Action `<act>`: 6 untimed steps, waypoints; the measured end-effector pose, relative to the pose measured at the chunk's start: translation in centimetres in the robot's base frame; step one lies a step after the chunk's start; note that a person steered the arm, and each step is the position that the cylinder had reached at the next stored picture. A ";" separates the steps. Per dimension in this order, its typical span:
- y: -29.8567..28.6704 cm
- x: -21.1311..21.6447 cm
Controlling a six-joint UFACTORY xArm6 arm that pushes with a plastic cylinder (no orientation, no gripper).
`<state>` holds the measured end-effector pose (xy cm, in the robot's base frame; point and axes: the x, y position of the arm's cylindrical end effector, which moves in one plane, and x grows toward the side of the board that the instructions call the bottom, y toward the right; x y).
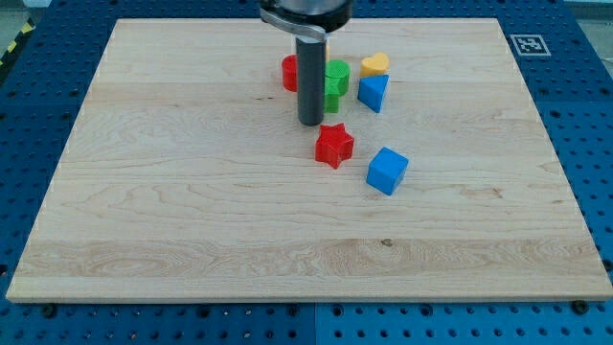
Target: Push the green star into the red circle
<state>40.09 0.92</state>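
Observation:
The rod comes down from the view's top, and my tip (310,123) rests on the board. A green block (336,80), partly hidden by the rod so its shape is unclear, sits just right of the rod above the tip. A red round block (289,72) shows at the rod's left, mostly hidden behind it. The green and red blocks lie close together with the rod in front of the gap. Whether they touch is hidden.
A red star (334,145) lies just below and right of my tip. A blue cube (387,171) sits further right. A blue triangle (374,92) and a yellow heart-like block (374,64) lie right of the green block. The wooden board (172,211) sits on a blue pegboard.

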 end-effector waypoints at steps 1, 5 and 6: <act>2.1 0.2; 4.5 -1.9; 1.2 -3.4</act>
